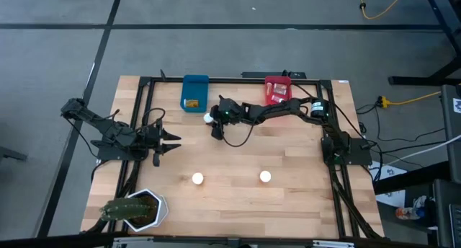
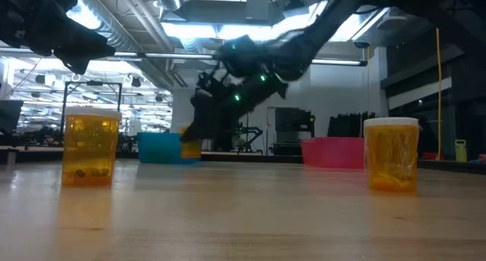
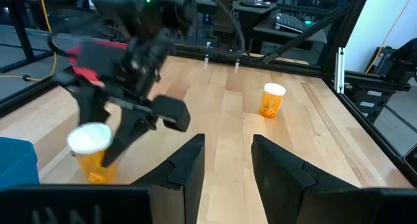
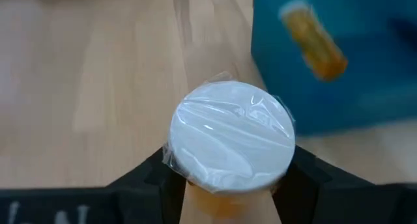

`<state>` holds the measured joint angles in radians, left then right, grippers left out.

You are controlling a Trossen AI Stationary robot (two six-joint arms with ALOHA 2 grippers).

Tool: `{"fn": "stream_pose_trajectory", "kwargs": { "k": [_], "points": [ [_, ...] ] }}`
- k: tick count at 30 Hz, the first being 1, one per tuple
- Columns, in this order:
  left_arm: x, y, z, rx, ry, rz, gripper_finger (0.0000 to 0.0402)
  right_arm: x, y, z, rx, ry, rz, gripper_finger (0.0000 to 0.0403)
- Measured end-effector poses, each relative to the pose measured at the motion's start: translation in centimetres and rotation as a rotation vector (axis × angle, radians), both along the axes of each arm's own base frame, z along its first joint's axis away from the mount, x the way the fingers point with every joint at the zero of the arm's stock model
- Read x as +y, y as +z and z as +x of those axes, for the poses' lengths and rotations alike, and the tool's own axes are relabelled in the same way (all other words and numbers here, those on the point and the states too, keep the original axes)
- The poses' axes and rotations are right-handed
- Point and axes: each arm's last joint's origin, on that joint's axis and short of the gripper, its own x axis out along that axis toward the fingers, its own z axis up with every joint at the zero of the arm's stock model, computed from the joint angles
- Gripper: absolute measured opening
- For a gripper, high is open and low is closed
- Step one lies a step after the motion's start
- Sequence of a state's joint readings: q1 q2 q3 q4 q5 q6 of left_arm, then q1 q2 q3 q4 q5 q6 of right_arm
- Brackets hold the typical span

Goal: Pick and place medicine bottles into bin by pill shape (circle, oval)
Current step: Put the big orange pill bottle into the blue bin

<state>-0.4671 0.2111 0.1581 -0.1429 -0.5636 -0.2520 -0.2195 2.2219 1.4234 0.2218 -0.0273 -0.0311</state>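
The right pincer [image 4: 228, 178] hugs a small, light medicine bottle [image 4: 229, 146] just under its slippery wrapped cap; squeeze gently there.

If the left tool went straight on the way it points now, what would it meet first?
Probably nothing close: bare table lies straight ahead of the left tool. The capped bottle stands slightly to one side, though depth is unclear.

Bright ceiling strip lights [image 2: 190, 26] glare in the low view; the moving right arm [image 2: 258, 64] blurs.
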Motion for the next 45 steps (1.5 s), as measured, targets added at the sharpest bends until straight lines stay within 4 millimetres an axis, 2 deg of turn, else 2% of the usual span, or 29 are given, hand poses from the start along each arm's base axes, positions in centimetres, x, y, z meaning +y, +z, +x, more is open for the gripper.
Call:
{"fn": "stream_pose_trajectory", "kwargs": {
  "k": [5, 10, 14, 17, 21, 24, 28, 37, 45],
  "points": [
    [0.0, 0.0, 0.0, 0.000, 0.000, 0.000, 0.0119, 0.3, 2.9, 1.6, 0.029, 0.034, -0.025, 0.0176],
    [0.0, 0.0, 0.0, -0.001, 0.000, -0.001, 0.0119, 0.2, 7.0, 3.2, -0.012, 0.091, -0.117, 0.0175],
    [0.0, 0.0, 0.0, -0.001, 0.000, 0.000, 0.0119, -1.6, 8.9, 3.9, -0.056, 0.084, -0.181, 0.0175],
    [0.0, 0.0, 0.0, -0.001, 0.000, 0.000, 0.0119, -3.7, 8.9, 4.6, -0.073, 0.046, -0.189, 0.0175],
    [0.0, 0.0, 0.0, -0.001, 0.000, -0.001, 0.0119, -6.4, 6.7, 5.7, -0.022, 0.012, -0.160, 0.0175],
    [0.0, 0.0, 0.0, -0.001, 0.000, -0.001, 0.0119, -7.5, 5.6, 6.3, 0.023, -0.008, -0.121, 0.0174],
    [0.0, 0.0, 0.0, -0.001, 0.000, 0.000, 0.0119, -8.1, 6.5, 6.9, 0.007, -0.029, -0.101, 0.0188],
    [0.0, 0.0, 0.0, -0.001, 0.000, 0.000, 0.0119, -8.8, 6.1, 6.6, 0.041, -0.054, -0.067, 0.0267],
    [0.0, 0.0, 0.0, -0.001, 0.000, 0.000, 0.0119, -8.9, 6.7, 6.7, 0.019, -0.081, -0.105, 0.0281]
  ]
}}
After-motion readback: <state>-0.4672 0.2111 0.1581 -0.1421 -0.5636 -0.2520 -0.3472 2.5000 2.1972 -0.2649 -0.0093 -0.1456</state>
